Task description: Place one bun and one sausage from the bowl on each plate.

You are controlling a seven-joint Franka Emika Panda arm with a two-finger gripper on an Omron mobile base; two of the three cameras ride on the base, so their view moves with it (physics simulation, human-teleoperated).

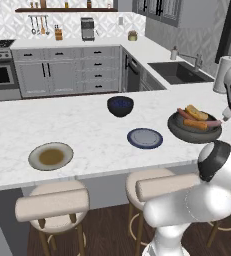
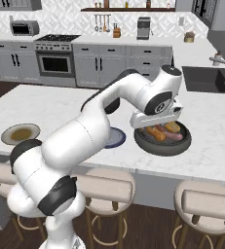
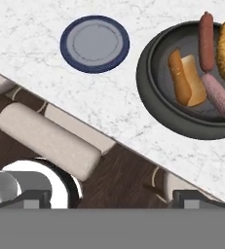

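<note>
meanwhile, poised above the near edge of the marble island counter (image 1: 87, 130), with the gripper (image 3: 109, 202) spread wide and carrying nothing, fingertips barely showing at the bottom of the hand view. directly ahead, the wide dark bowl (image 3: 153, 92), loaded with two buns (image 3: 188, 80) and two sausages (image 3: 206, 35); nearest the hand, a split bun lying toward the bowl's near wall, with a paler sausage (image 3: 220, 97) just beside it. both plates bare: the small blue-grey plate (image 3: 94, 44) just beside the bowl, the beige plate (image 1: 50, 155) well apart at the counter's far left, and a deep blue bowl (image 1: 120, 106) behind, no part of the job.

probably the reach for a first item. best done by centring over that near bun, turning the wrist so the jaws straddle its narrow width rather than its length, descending straight, and closing gently, soft bread being likely to squash or slip. worth keeping clear of the bowl's raised rim and of the neighbouring sausage, so as not to drag both out together. shortest drop afterwards: the blue-grey plate.
</note>
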